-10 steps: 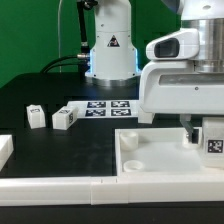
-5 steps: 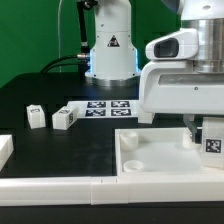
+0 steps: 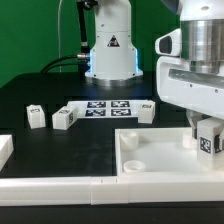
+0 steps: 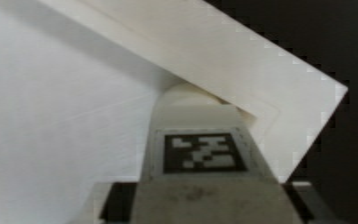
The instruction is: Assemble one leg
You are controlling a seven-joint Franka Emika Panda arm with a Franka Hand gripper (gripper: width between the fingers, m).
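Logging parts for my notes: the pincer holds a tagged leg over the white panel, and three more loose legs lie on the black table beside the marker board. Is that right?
Yes, three: the exterior view shows two loose legs left of the marker board and one at its right end. The pincer does hold a tagged leg over the white panel.

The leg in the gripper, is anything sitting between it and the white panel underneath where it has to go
Nothing visible does. The gripper holds the leg over the near corner of the white panel on the exterior view's right. In the wrist view, only the panel's rim and round corner recess show beyond the leg. The corner recess there is partly hidden.
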